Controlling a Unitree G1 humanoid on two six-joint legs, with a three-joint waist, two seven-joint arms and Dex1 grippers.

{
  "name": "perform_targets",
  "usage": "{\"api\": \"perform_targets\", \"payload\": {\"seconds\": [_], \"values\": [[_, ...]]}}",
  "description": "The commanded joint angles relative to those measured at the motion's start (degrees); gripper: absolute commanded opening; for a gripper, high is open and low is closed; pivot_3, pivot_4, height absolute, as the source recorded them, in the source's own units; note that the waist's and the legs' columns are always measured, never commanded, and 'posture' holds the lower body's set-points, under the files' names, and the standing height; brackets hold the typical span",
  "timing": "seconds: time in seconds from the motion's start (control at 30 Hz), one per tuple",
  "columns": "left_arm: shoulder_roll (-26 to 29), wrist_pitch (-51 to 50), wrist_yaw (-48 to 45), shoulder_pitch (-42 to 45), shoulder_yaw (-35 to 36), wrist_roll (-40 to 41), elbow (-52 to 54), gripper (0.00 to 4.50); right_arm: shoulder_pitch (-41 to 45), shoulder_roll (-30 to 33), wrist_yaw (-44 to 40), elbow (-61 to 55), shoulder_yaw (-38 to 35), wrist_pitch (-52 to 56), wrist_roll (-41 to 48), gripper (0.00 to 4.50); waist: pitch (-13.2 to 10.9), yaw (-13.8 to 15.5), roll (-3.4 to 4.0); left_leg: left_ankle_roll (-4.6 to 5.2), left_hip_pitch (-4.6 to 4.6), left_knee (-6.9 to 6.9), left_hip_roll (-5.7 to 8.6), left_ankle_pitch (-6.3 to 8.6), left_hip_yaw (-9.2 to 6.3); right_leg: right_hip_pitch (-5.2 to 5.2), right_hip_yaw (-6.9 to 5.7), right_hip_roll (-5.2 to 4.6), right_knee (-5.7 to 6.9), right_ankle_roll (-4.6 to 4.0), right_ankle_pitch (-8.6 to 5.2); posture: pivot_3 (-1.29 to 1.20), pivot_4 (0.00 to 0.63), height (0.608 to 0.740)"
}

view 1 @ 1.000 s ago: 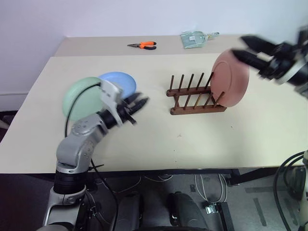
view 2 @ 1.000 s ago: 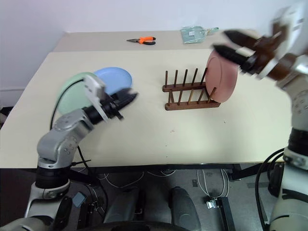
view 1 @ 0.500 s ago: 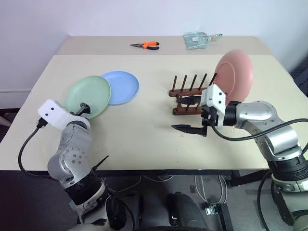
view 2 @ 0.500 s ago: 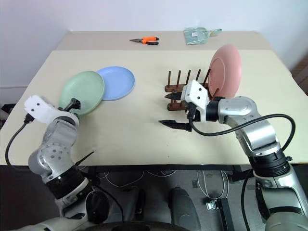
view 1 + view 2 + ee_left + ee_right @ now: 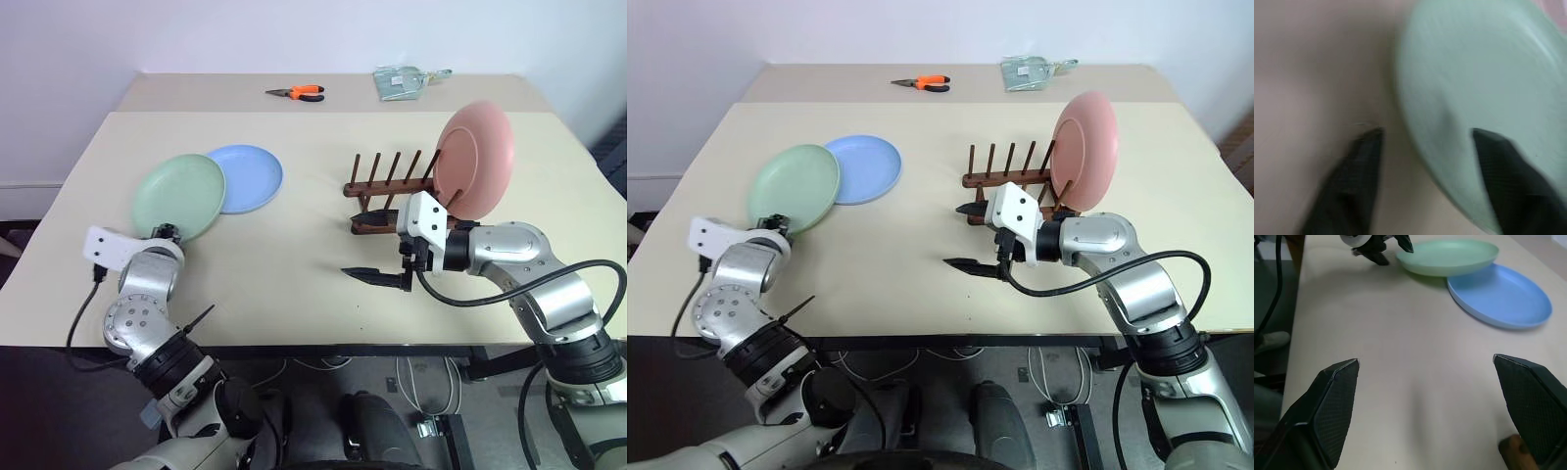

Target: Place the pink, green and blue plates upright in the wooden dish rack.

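Since the earlier frame both arms have dropped lower. Green plate [image 5: 179, 195] lies flat, overlapping blue plate [image 5: 248, 177], its near rim between spread left tool [image 5: 1422, 147] fingers. Pink plate [image 5: 475, 160] stands in rack [image 5: 392, 196], behind right tool [image 5: 374, 249], spread wide above counter [image 5: 294, 264].

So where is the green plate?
The green plate lies flat on the table's left side, its rim overlapping the blue plate, with the left gripper at its near edge.

You get the head's two eyes looking down over the table [image 5: 294, 255], while the left wrist camera sits close against the green plate [image 5: 1484, 98] that the right wrist camera sees from farther off.
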State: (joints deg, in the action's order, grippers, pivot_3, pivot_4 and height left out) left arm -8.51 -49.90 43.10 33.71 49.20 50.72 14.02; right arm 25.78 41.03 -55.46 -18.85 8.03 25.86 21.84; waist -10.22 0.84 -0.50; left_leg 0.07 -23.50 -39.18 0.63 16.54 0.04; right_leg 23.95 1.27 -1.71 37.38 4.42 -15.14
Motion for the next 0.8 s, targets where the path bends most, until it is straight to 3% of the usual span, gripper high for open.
{"api": "perform_targets", "payload": {"seconds": [0.03,0.1,0.13,0.37,0.47,0.63,0.8], "values": [[1.8,1.4,-1.2,0.8,-0.9,6.3,-1.1,1.18,-0.4,0.0,0.9,-2.6,-2.0,-1.0,-0.2,4.5,0.0,-0.1,0.0,-0.01,0.0,0.0,0.0,0.0,0.0,0.01,0.01,0.0,0.0,0.0,0.0,0.0,0.15,0.74],[2.4,2.5,-0.8,0.5,-1.1,7.9,-1.8,0.25,-0.6,-0.2,1.2,-2.8,-2.1,-1.2,-0.3,4.5,0.0,-0.2,0.0,-0.03,0.0,0.02,-0.01,-0.02,0.0,0.02,0.01,0.01,0.01,0.0,0.0,0.0,0.15,0.74],[2.9,2.9,-0.2,0.2,-1.3,8.4,-2.1,0.03,-0.7,-0.2,1.2,-2.8,-2.1,-1.2,-0.3,4.5,0.0,-0.1,0.0,-0.05,0.0,0.02,-0.01,-0.03,0.0,0.03,0.01,0.02,0.02,0.0,0.0,0.0,0.15,0.74],[5.4,9.8,-3.8,-1.7,-4.7,9.3,0.9,0.03,-0.4,0.2,0.1,-2.5,-2.4,0.1,1.5,4.5,0.0,0.0,-0.03,-0.08,0.01,0.02,-0.01,-0.05,0.0,0.03,0.02,0.02,0.02,-0.02,0.01,0.0,0.15,0.74],[11.6,9.1,-12.1,-2.2,-14.3,3.8,4.7,0.03,1.9,0.1,0.1,-1.9,-2.1,0.1,0.9,4.5,0.0,-0.1,-0.08,-0.15,0.0,0.02,0.0,-0.09,0.0,0.02,0.01,0.02,0.01,-0.03,0.02,0.0,0.15,0.74],[18.6,4.3,-18.2,1.3,-28.6,-1.7,6.8,0.03,9.5,-3.4,6.1,2.4,3.5,-11.3,-12.6,4.5,0.0,-0.1,-0.08,-0.32,0.01,0.03,0.03,-0.18,-0.01,0.01,0.01,0.02,0.0,-0.07,0.03,0.0,0.15,0.74],[12.7,-1.0,-13.1,7.9,-31.9,2.2,5.6,0.03,19.5,-6.5,17.0,16.1,10.0,-25.0,-31.7,4.5,0.0,-0.1,-0.08,-0.46,0.01,0.04,0.03,-0.27,0.0,0.07,0.03,0.03,0.02,-0.06,0.04,0.0,0.15,0.74]]}}
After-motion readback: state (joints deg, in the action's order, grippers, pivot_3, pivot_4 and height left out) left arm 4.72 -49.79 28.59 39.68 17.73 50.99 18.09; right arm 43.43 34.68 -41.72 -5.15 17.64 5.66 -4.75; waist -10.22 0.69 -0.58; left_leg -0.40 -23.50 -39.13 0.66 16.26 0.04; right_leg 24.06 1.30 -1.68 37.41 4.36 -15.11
